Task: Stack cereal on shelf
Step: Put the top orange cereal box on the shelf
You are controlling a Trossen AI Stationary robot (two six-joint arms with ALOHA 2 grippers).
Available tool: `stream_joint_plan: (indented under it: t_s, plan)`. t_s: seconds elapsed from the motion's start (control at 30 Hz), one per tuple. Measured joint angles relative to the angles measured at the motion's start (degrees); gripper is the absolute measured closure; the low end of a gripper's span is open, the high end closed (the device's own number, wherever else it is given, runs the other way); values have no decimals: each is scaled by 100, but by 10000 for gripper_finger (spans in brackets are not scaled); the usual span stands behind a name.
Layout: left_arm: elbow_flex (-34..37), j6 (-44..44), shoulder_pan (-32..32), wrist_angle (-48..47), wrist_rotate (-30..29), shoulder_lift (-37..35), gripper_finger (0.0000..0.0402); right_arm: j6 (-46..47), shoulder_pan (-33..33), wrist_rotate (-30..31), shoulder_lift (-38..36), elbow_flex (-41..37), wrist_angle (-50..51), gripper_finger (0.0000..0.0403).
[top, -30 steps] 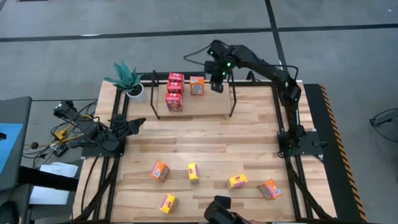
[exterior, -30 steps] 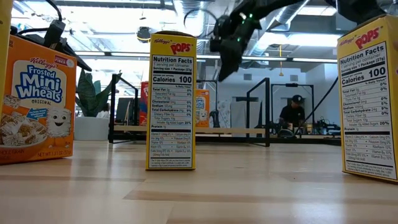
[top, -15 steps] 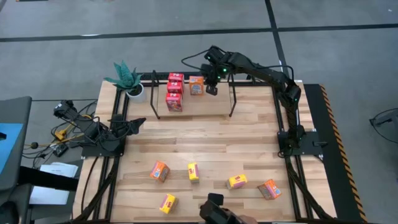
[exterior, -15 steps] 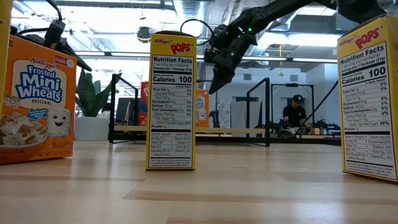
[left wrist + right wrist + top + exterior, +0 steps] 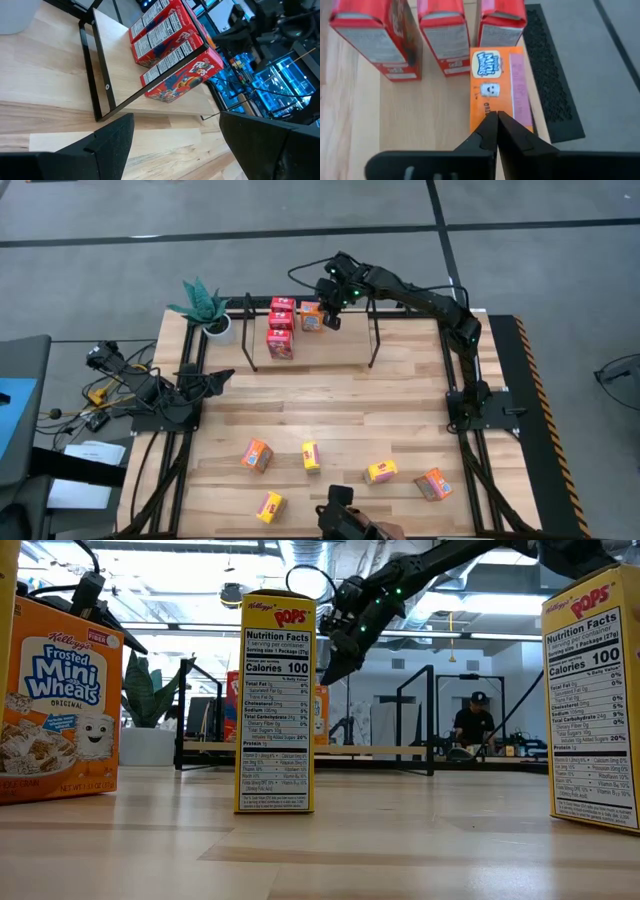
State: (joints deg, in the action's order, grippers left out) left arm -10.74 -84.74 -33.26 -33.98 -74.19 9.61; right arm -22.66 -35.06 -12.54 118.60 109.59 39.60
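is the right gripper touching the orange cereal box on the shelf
Cannot tell. In the right wrist view the shut right gripper overlaps the orange box top, but no view shows contact or a gap plainly.

Glossy printed cardboard boxes [image 5: 497, 82], black metal-rod shelf [image 5: 100, 80], pale wood table [image 5: 330, 415].

Robot lab: test rigs [image 5: 415, 720], monitors [image 5: 280, 82].

Right claw [image 5: 329, 321] closed, arm outstretched far across; left claw [image 5: 222, 375] spread, arm folded low.
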Motion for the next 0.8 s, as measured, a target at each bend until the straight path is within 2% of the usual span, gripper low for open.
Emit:
stream_joint_plan:
  t_s: [0.27,0.43,0.53,0.8]
  plan:
    - [0,-1,-1,-11,1,0,116,50,85,255,-103,93,473,394]
    - [0,-1,-1,-9,4,0,116,40,123,258,-102,91,540,377]
    - [0,0,0,-12,34,0,116,124,170,490,-161,91,666,371]
    - [-2,-46,1,-144,16,0,116,124,143,638,-277,85,988,395]
